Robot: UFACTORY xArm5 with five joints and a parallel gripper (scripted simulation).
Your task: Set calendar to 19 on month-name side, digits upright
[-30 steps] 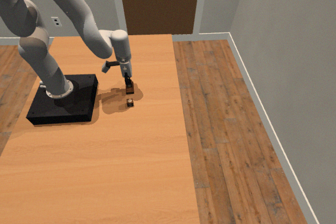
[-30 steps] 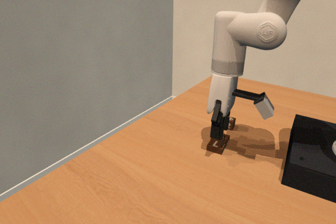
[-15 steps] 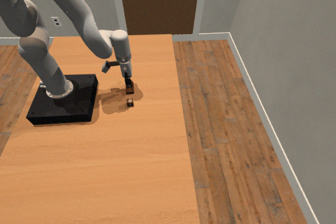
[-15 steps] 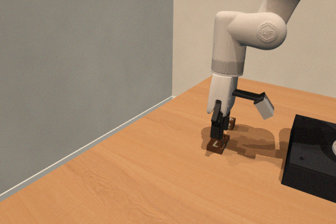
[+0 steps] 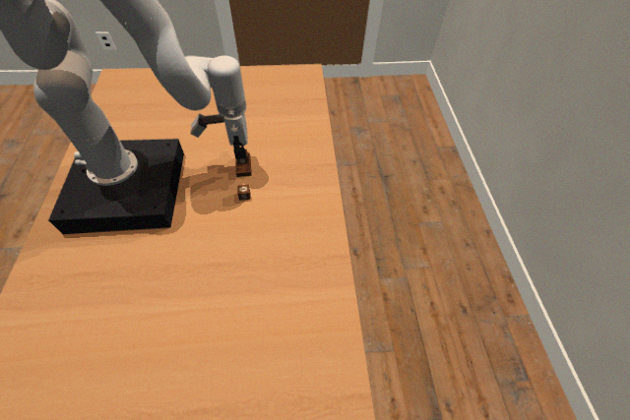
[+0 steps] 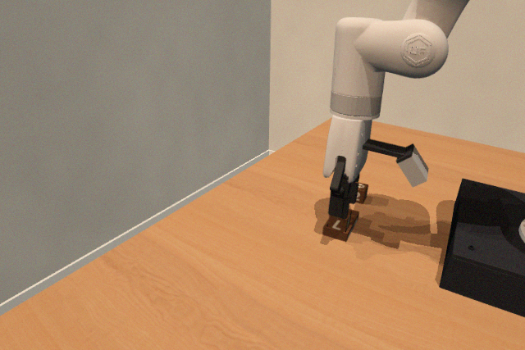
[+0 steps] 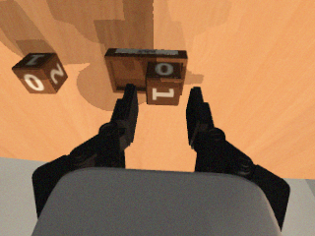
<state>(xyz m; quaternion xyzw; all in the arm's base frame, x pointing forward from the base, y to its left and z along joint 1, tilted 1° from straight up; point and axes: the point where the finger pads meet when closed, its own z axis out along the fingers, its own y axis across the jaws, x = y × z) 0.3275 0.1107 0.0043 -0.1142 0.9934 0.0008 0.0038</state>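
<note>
Showing 0, 1, cube (image 7: pixel 162 85) in tray (image 7: pixel 129 74)

The flat, light-brown wooden surface (image 5: pixel 193 293) (image 6: pixel 220 261) (image 7: pixel 236 59) holds a dark brown wooden tray (image 5: pixel 243 171) (image 6: pixel 338 233) (image 7: pixel 129 89), a brown numbered cube (image 5: pixel 244 193) (image 6: pixel 362 192) (image 7: pixel 40 74) and a black box-shaped base (image 5: pixel 153 210) (image 6: pixel 474 278).

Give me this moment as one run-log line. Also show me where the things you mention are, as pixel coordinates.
gripper (image 5: pixel 241 156) (image 6: pixel 341 214) (image 7: pixel 162 97): open | first cube (image 7: pixel 163 94): at tray (image 5: pixel 243 170) (image 6: pixel 335 232) (image 7: pixel 110 74) | second cube (image 5: pixel 244 193) (image 6: pixel 362 193) (image 7: pixel 39 74): outside, on table (image 5: pixel 203 293) (image 6: pixel 212 274) (image 7: pixel 246 98)
</note>
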